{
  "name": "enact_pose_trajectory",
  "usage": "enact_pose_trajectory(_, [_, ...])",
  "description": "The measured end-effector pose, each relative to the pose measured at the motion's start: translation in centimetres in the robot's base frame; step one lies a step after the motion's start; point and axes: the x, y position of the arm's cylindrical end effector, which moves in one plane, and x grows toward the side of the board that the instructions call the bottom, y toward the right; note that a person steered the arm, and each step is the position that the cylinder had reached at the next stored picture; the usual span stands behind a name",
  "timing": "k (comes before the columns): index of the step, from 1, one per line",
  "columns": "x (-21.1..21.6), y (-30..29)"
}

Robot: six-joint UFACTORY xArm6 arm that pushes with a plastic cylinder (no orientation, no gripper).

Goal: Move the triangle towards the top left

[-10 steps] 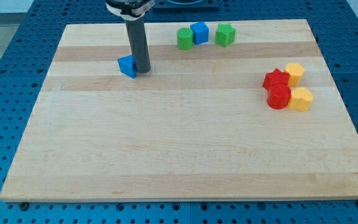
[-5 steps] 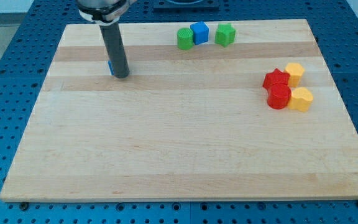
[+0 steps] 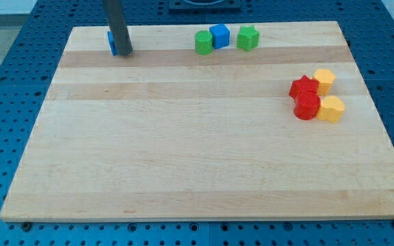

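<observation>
my tip (image 3: 123, 52) is bare, holding nothing, touching the blue triangle (image 3: 111, 43) at its 4 o'clock; triangle sits near the board (image 3: 183, 150) top-left; looks light, slidey, might spin off-centre

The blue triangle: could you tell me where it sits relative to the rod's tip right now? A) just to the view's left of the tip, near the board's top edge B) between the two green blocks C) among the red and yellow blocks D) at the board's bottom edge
A: only a sliver of the blue triangle shows, against the view's left side of my tip, near the board's top edge.
</observation>
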Motion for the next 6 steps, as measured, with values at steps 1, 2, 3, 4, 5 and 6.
enact_pose_trajectory(1, [-0.4, -2.4])
enact_pose_trajectory(2, [-0.5, -3.5])
enact_pose_trajectory(3, [-0.5, -3.5])
enact_pose_trajectory(4, [3.1, -3.1])
enact_pose_trajectory(5, [4.5, -3.1])
enact_pose_trajectory(6, [4.6, -3.1])
